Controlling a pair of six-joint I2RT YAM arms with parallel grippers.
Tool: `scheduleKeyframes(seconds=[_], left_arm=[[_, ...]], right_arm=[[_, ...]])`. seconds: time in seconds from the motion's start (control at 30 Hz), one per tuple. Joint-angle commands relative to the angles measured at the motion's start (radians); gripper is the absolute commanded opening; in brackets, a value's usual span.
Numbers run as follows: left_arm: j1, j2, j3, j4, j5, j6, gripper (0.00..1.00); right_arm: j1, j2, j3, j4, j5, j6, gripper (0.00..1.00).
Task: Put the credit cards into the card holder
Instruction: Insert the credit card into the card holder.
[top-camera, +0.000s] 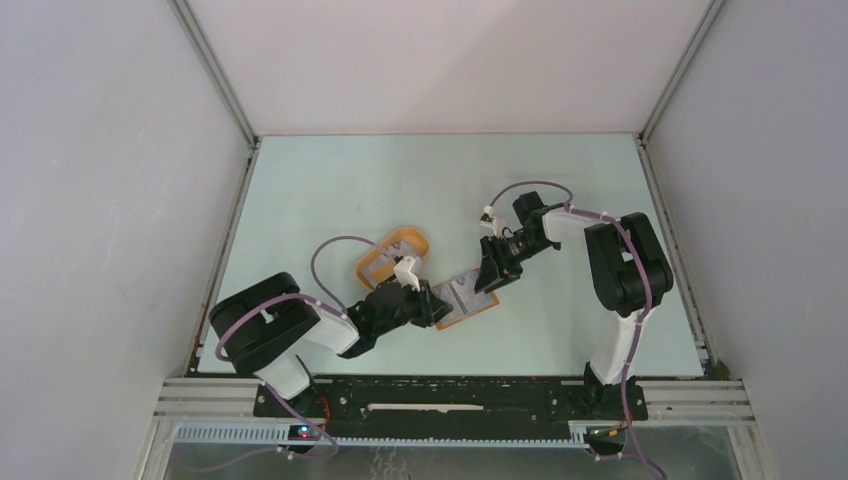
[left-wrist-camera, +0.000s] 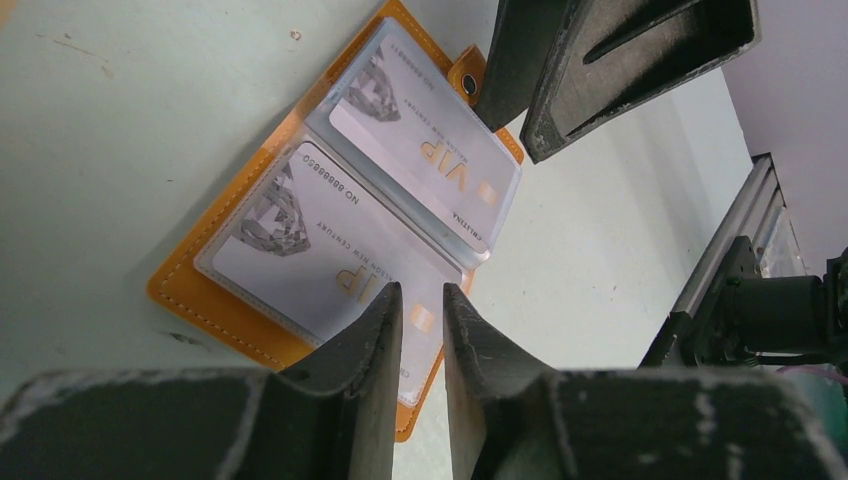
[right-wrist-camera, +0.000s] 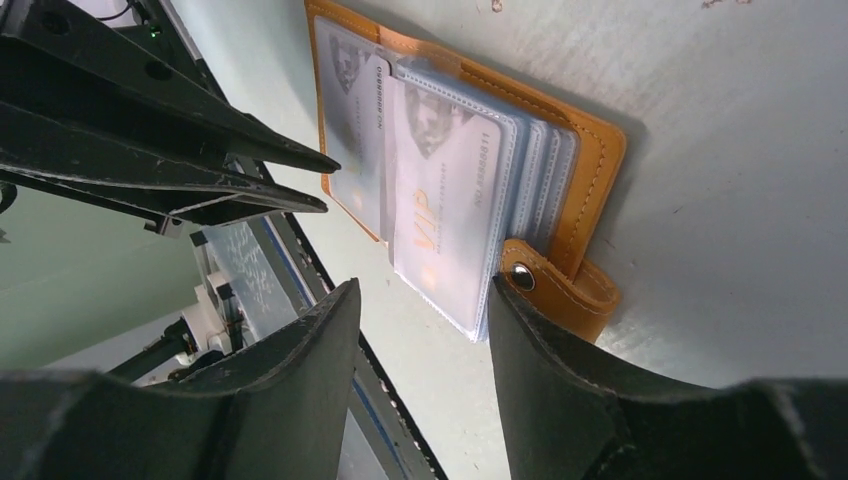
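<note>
The orange card holder (top-camera: 468, 300) lies open and flat on the table between both arms. Two pale credit cards with gold "VIP" print sit in its clear sleeves, one on the half near the snap tab (left-wrist-camera: 430, 150) and one on the other half (left-wrist-camera: 300, 250). My left gripper (left-wrist-camera: 422, 292) hovers over the corner of the nearer card, jaws a narrow gap apart with nothing between them. My right gripper (right-wrist-camera: 425, 290) stands open beside the tab (right-wrist-camera: 560, 285), one finger close to the edge of the sleeves; the card there (right-wrist-camera: 440, 190) lies on top of several sleeves.
An oval orange rimmed tray (top-camera: 393, 255) sits just behind my left gripper (top-camera: 437, 303). The right gripper (top-camera: 490, 280) is at the holder's far right end. White walls enclose the table, and a metal rail (left-wrist-camera: 740, 230) runs along its near edge.
</note>
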Motion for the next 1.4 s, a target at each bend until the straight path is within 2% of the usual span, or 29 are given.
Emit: scheduleKeyframes(seconds=[0.0, 0.37, 0.73, 1.07, 1.37], left_arm=[[0.000, 0.029, 0.052, 0.047, 0.023, 0.002, 0.26], [0.006, 0.086, 0.062, 0.084, 0.054, -0.008, 0.25], [0.016, 0.080, 0.058, 0.091, 0.069, -0.014, 0.25], [0.026, 0.089, 0.043, 0.144, 0.096, -0.038, 0.26], [0.039, 0.111, 0.024, 0.216, 0.123, -0.070, 0.30]], right_arm=[[0.006, 0.012, 0.044, -0.030, -0.043, -0.028, 0.57], [0.007, 0.017, 0.050, -0.050, -0.114, -0.034, 0.53], [0.006, 0.021, 0.060, -0.074, -0.225, -0.053, 0.43], [0.007, 0.084, 0.089, -0.135, -0.282, -0.074, 0.24], [0.016, 0.090, 0.090, -0.132, -0.282, -0.072, 0.12]])
